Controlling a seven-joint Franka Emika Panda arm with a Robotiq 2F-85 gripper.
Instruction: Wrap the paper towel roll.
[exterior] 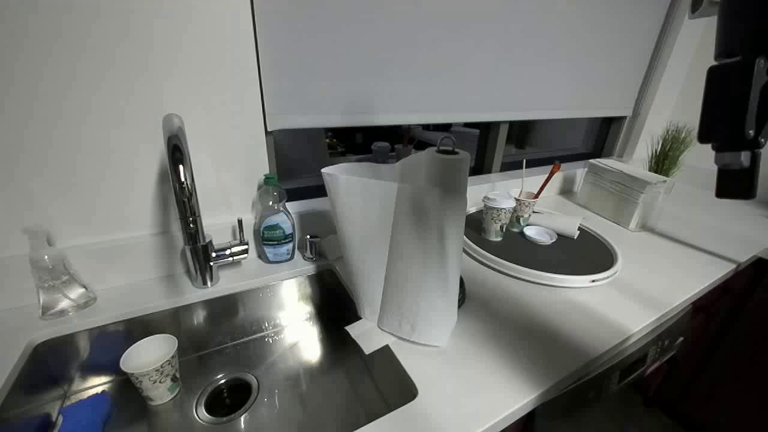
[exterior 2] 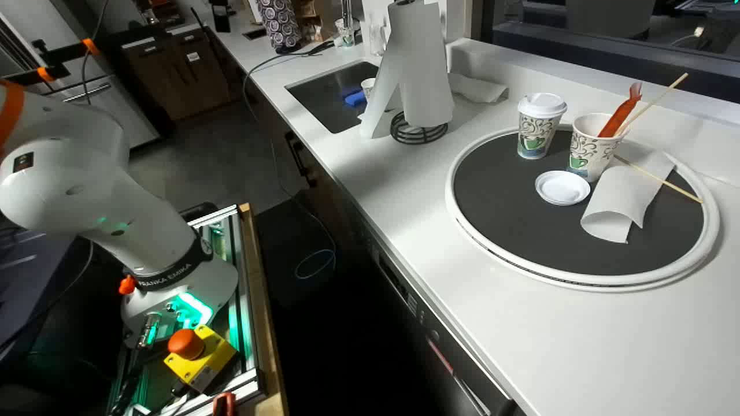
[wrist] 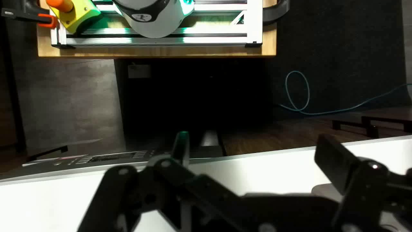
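Note:
The white paper towel roll [exterior: 429, 240] stands upright on the counter beside the sink, with its holder's metal loop showing at the top. In an exterior view the roll [exterior 2: 426, 75] sits above the dark wire coil of its base [exterior 2: 417, 133]. A loose sheet [exterior 2: 386, 86] flares away from the roll toward the sink side, its lower end near the counter. My gripper [exterior: 737, 174] hangs high at the right edge of an exterior view, well apart from the roll. In the wrist view the gripper [wrist: 256, 149] is open, with nothing between its fingers; the roll is out of that view.
A steel sink [exterior: 300, 372] with a paper cup [exterior: 153, 369] lies left of the roll, below a faucet [exterior: 186, 204] and soap bottle [exterior: 276, 225]. A round tray [exterior 2: 509, 231] carries cups, a lid and a curled paper towel piece [exterior 2: 624, 196]. A napkin box [exterior: 621, 195] stands beyond.

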